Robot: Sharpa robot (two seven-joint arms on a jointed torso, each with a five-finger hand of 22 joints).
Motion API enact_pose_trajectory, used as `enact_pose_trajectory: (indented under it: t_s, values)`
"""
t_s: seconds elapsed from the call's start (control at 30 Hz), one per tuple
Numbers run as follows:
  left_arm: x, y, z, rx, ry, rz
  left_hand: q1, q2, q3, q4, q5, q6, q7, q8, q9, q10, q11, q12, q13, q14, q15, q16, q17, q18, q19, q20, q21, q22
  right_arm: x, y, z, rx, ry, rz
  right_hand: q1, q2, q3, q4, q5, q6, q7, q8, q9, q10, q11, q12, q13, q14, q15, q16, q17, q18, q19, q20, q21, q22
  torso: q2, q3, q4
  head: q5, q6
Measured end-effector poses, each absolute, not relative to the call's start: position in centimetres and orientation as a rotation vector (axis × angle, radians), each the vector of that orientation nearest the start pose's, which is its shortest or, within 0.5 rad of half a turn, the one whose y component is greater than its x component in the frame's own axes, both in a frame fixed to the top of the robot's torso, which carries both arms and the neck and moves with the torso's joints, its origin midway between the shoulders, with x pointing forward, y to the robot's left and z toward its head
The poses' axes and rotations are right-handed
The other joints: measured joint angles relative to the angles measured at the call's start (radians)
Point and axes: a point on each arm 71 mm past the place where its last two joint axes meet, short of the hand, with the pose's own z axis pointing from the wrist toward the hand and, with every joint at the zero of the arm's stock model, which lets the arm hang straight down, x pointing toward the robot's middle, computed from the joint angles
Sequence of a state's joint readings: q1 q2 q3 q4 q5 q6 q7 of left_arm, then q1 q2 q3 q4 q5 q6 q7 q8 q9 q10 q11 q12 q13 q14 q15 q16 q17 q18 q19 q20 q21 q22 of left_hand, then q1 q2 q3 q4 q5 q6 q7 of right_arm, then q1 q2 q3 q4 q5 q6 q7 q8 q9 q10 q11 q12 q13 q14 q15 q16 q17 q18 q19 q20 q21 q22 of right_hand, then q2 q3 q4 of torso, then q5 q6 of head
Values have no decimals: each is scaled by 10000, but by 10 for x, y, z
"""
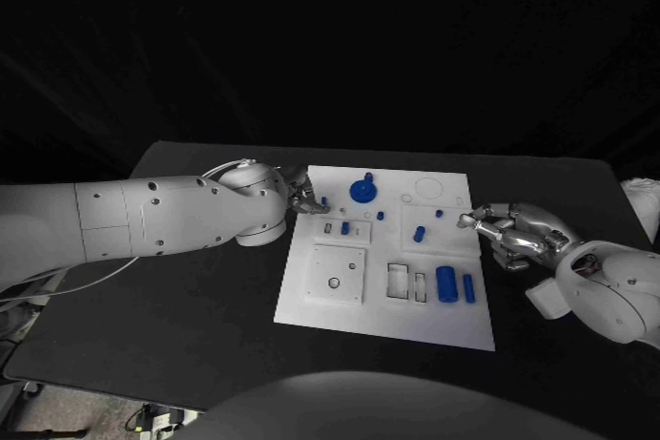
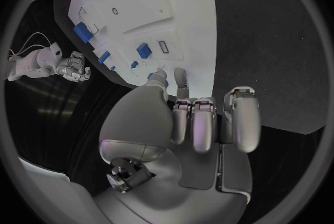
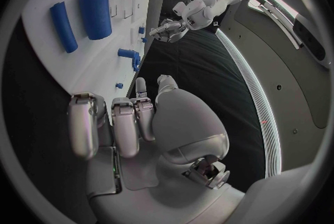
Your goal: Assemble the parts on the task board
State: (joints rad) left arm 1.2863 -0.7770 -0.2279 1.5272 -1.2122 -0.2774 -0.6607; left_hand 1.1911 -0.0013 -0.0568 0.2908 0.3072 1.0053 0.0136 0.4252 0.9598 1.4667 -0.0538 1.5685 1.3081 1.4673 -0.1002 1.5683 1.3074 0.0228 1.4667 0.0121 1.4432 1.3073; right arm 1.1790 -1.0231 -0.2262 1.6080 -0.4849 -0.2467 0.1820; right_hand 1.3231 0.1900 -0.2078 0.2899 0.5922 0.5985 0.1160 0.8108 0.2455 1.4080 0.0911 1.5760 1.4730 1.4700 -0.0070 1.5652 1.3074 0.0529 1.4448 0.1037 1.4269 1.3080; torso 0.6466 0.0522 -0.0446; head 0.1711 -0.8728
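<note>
Assembly looks barely begun. Task board (image 1: 317, 302) lies mid-table; blue parts (image 1: 445, 282) lie loose near its right side, and a blue disc (image 1: 363, 190) sits at its far edge. Left hand (image 1: 302, 197) and right hand (image 1: 512, 232) flank the board, fingers curled, holding nothing.

From where I stood, the left hand (image 1: 305, 197) sat at the task board's (image 1: 413, 316) far-left edge, and its white forearm covered the table (image 1: 165, 325) beneath it. Whether its fingertips (image 2: 161, 74) touched the small blue peg (image 1: 324, 202) beside them was too fine to tell. The right hand (image 1: 512, 232) hid the board's right edge where its curled fingers were; contact there could not be judged either. The tiny blue pieces by the small recess (image 1: 345, 229) were too small to tell apart in shape.
</note>
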Motion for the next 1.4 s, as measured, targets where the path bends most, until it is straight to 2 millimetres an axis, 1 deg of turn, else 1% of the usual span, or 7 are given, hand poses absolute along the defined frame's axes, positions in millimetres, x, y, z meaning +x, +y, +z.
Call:
enact_pose_trajectory:
  t_s: [0.07,0.13,0.4,0.57,0.9,1.07,1.4]
  values:
    - [478,207,-230,-2715,20110,-1996,-382,-96,-36,37,-399,0,0,0,0,0,0,0,0,0,0,0,0,1,0,0,0,0,429,-266,-254,7597,19014,11391,0,0,0,0,0,0,0,0,0,0,0,0,0,0,0,0,0,-1,0,0,0,-1,7,-2,-1,-5,0]
    - [479,208,-230,-2691,20025,-1900,-725,-174,-111,50,-543,0,0,0,14,0,0,0,0,0,0,0,0,0,0,0,0,0,429,-266,-254,7604,19017,11384,0,0,0,0,0,0,0,0,0,0,0,0,0,0,0,0,0,0,0,0,0,-1,10,0,-2,-5,0]
    - [487,203,-229,-2454,19702,-1591,-1316,-142,-368,36,-524,-36,37,0,58,0,0,0,-1,0,0,0,-1,0,0,0,0,0,429,-266,-255,7600,19037,11390,0,0,28,-28,0,0,0,0,-8,0,0,1,0,1,1,0,-1,0,0,0,0,-2,10,2,-5,-3,0]
    - [495,197,-229,-2446,19606,-1481,-1352,-107,-451,14,-70,-35,37,0,99,0,0,0,-1,0,0,0,-1,0,0,0,0,0,429,-266,-255,7601,19051,11389,0,0,28,-28,40,0,0,0,-8,0,0,1,0,1,1,0,-1,0,-36,-37,0,-2,10,3,-6,-6,0]
    - [509,191,-231,-2612,19543,-1245,-1284,-39,-469,30,289,-35,38,0,137,0,0,0,-1,0,0,0,-1,0,-1,1,1,0,429,-265,-255,7594,19085,11404,0,0,28,-28,40,0,0,0,-8,0,0,10,0,2,1,0,7,0,-36,-37,0,-3,7,13,-6,1,0]
    - [515,194,-231,-2700,19527,-1041,-1187,58,-505,12,770,-35,38,0,191,0,1,0,-1,0,0,0,-1,1,0,1,0,0,429,-265,-255,7594,19099,11408,-1,0,28,-28,40,0,0,0,-7,0,0,13,0,2,2,0,7,0,-36,-37,0,-3,7,13,-8,-20,0]
    - [518,196,-232,-2683,19598,-890,-1139,106,-505,12,933,-34,38,6,266,0,1,0,-2,0,0,0,7,1,0,1,1,0,429,-265,-255,7599,19122,11403,-1,0,28,-28,40,0,0,0,-6,0,0,-17,0,2,2,0,6,0,-36,-37,0,-5,7,7,-4,-28,0]
